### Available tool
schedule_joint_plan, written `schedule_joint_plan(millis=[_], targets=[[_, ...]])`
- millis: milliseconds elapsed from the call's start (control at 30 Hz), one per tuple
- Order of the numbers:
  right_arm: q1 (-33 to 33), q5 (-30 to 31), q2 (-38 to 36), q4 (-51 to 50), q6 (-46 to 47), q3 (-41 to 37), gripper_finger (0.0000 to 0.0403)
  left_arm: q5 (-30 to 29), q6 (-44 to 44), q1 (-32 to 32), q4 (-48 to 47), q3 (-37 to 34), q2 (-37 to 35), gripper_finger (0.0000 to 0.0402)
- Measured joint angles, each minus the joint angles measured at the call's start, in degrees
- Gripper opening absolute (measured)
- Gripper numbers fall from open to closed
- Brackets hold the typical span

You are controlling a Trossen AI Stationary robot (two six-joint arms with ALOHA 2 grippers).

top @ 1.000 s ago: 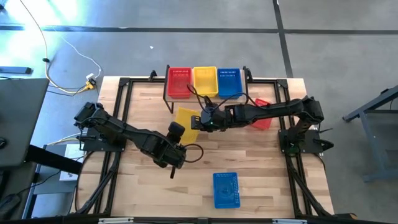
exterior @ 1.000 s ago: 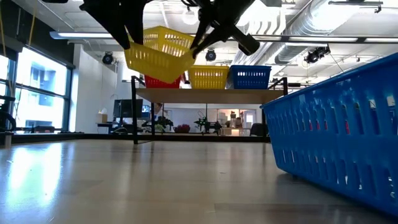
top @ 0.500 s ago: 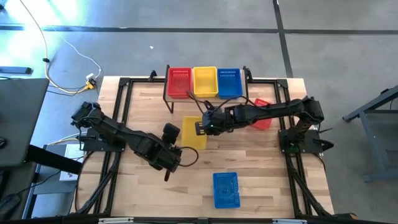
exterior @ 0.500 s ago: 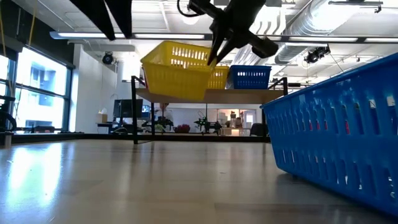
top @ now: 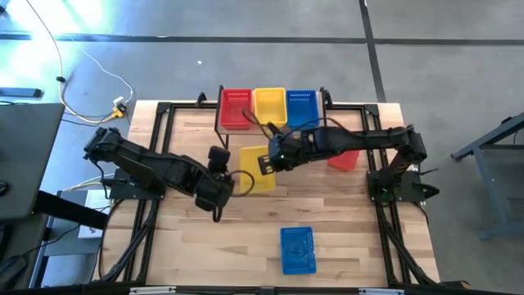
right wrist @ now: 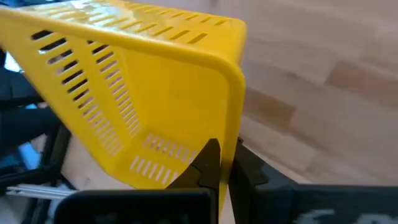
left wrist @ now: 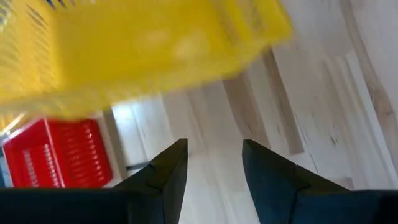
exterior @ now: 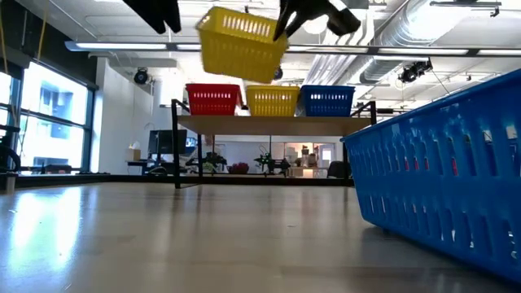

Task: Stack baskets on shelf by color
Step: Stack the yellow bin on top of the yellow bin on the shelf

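A yellow basket (top: 255, 170) hangs high over the table's middle, shut in my right gripper (top: 271, 162), and it also shows in the low view as the yellow basket (exterior: 242, 45). My left gripper (left wrist: 214, 163) stands open just beside it, touching nothing. On the shelf (exterior: 273, 121) at the far edge, a red basket (top: 237, 108), a yellow one (top: 270, 106) and a blue one (top: 301, 107) rest on their bottoms. Another red basket (top: 345, 157) lies on the table under my right arm. A blue basket (top: 297, 248) lies near the front edge. My right gripper pinches the yellow basket's side wall at its rim (right wrist: 234, 127), one finger (right wrist: 209, 163) inside the basket and the other outside. It comes from the table's right, slanting down. The basket is lifted clear of the table and slightly tilted.
The shelf's black legs (top: 223, 135) stand at the far side of the table. Bare wood lies between the shelf and the near blue basket (exterior: 440, 187). Cables and dark furniture lie on the floor left of the table.
My right gripper has risen with the yellow basket, which went from strongly tipped to nearly level and now hangs above shelf height. My left gripper has come off the basket's left side and moved up and away.
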Motion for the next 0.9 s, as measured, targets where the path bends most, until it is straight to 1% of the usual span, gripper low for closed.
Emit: schedule_joint_plan(millis=[167, 333, 600, 700, 900], targets=[[-1.8, 0.9, 0.0, -8.1, -3.6, 7.9, 0.0000, 0.0, -1.2, 2.1, -0.4, -0.1, -3.5, 0.0142], [-4.5, 1.2, 0.0, -12.1, -7.8, 15.3, 0.0000, 0.0, -2.5, 4.4, 0.0, 0.0, -6.5, 0.0142], [-12.0, 0.1, 0.0, -19.1, -15.6, 25.8, 0.0000, 0.2, -5.0, 8.4, -0.1, 0.0, -9.1, 0.0143], [-16.0, -2.5, 0.0, -20.0, -18.8, 28.9, 0.0000, 0.5, -5.4, 10.1, -0.1, 0.0, -9.6, 0.0142], [-26.3, -13.3, 0.0, -20.1, -25.9, 31.9, 0.0000, 0.8, -5.6, 12.9, -0.1, 0.0, -9.6, 0.0142]])
